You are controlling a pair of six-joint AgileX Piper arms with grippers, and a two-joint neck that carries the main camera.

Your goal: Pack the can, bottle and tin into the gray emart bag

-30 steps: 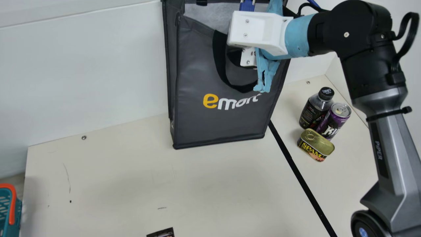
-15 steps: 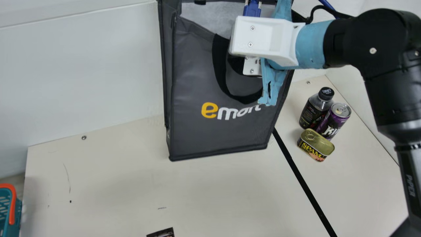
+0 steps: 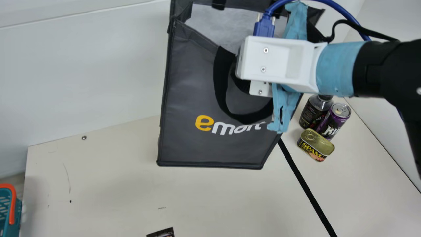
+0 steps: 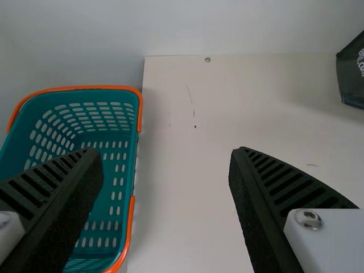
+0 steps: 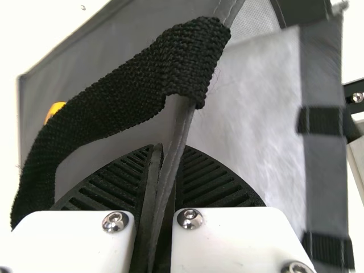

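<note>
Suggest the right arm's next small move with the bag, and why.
Probably settle the gray bag squarely on the table before letting go. The right gripper pinches its rim, its top gapes open, and the can, bottle and tin are outside it, so a steady bag likely comes first. Can't tell whether its base touches the table.

Gray fabric bag (image 3: 210,148): top was cropped
Black-capped clear bottle (image 3: 312,113), right of bag: cap was mostly hidden
Teal plastic basket (image 3: 16,217), left of bag: was cropped
Dark printed item (image 3: 161,233), before bag: was unidentifiable
</note>
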